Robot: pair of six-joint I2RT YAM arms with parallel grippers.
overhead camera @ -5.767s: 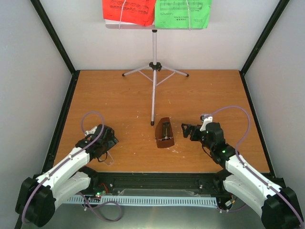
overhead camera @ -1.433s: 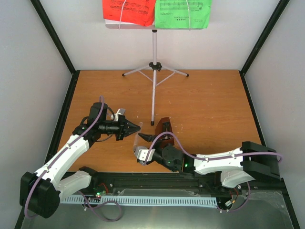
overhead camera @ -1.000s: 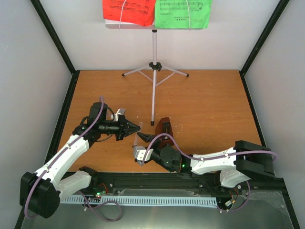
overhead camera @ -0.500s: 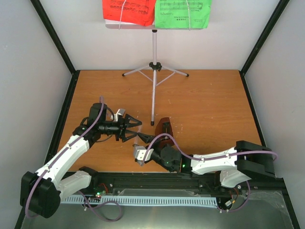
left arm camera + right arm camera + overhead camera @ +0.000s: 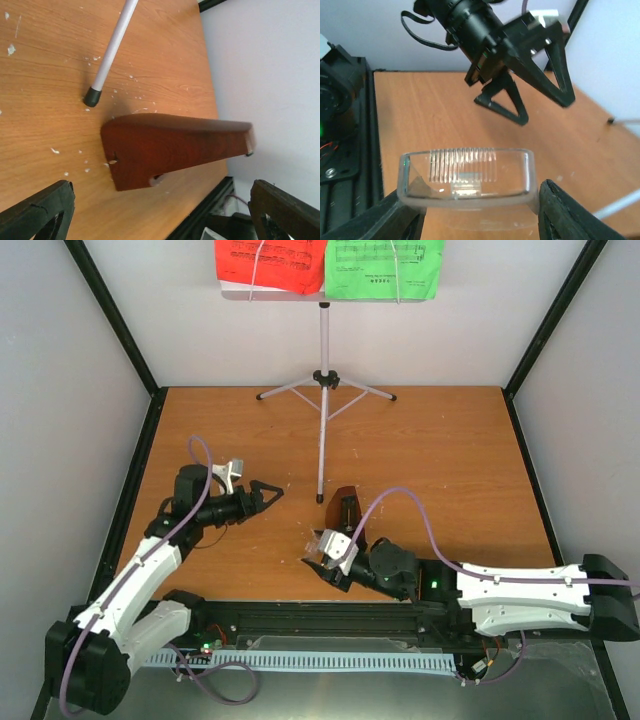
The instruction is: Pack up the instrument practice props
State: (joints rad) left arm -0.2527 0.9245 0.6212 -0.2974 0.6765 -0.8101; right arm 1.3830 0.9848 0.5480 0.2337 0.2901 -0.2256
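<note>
Near counter centre, right gripper point(image 5: 321, 552) clamps the clear ribbed plastic cover point(image 5: 465, 177) at 7 o'clock of the dark-brown wooden pyramid metronome point(image 5: 345, 510), likely to refit it; left gripper point(image 5: 270, 488), jaws apart and empty, stands clear at 9 o'clock.

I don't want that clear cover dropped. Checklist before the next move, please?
1. The clear cover held in the right end effector: ok.
2. The left end effector open, apart from the cover: ok.
3. The metronome uncovered: ok.
4. The stand leg tip apart from the metronome: ok.
5. Cover lined up over the metronome: not ok, held beside it.
6. Firmness of the grip: cannot tell.
</note>
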